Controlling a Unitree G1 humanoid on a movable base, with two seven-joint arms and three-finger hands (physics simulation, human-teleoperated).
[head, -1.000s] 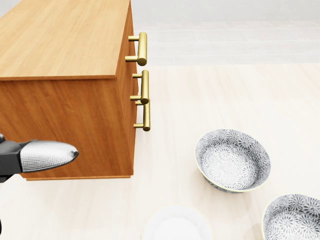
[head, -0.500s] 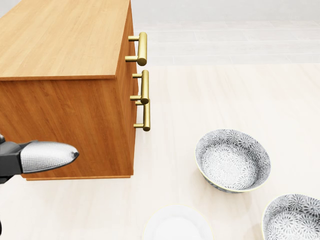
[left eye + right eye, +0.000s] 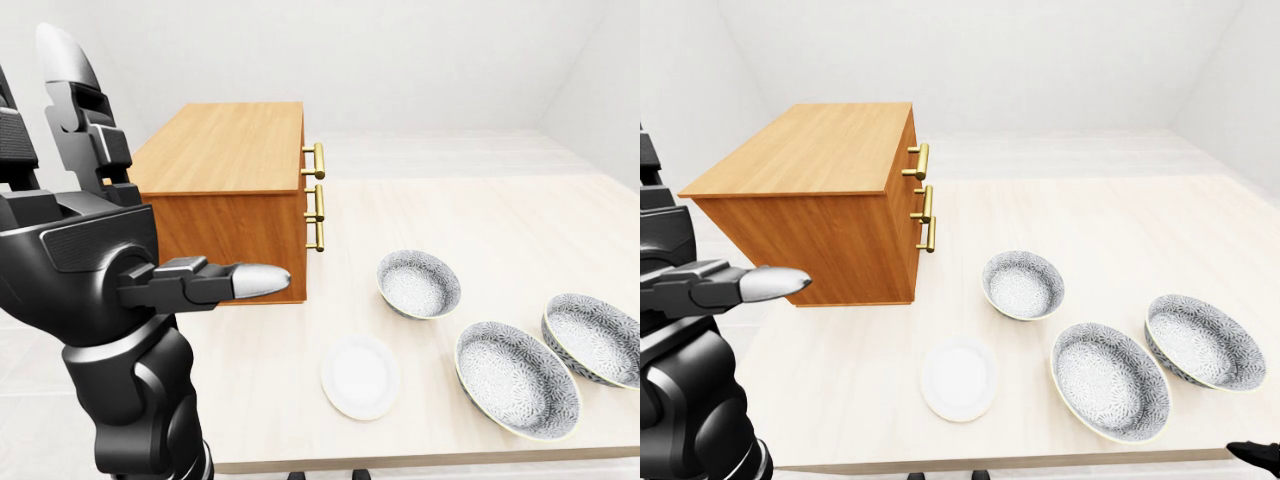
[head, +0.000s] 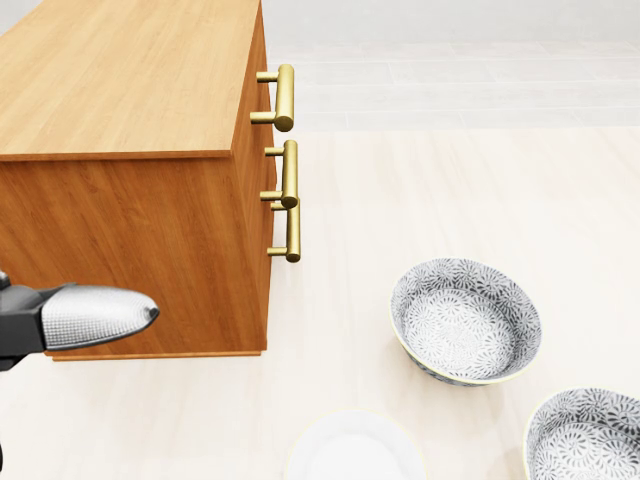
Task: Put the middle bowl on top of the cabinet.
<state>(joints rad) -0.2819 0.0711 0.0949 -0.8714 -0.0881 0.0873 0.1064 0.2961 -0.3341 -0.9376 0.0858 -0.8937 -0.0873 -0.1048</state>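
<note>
Little had changed — the left hand [image 3: 88,255], fingers spread and empty, only dipped a touch near the cabinet [image 3: 225,150] — while the middle bowl [image 3: 517,378] sat untouched on the table [image 3: 480,220], grasp not begun.

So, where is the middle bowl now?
In the right-eye view the middle bowl sits on the table, between the left bowl and the right bowl, right of the white plate.

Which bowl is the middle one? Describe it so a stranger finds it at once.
Start at the wooden cabinet on the pale table; right of it, in the left-eye view, run three grey-patterned bowls. The middle bowl lies between the left bowl and the right bowl, lowest in view, beside the white plate.
</note>
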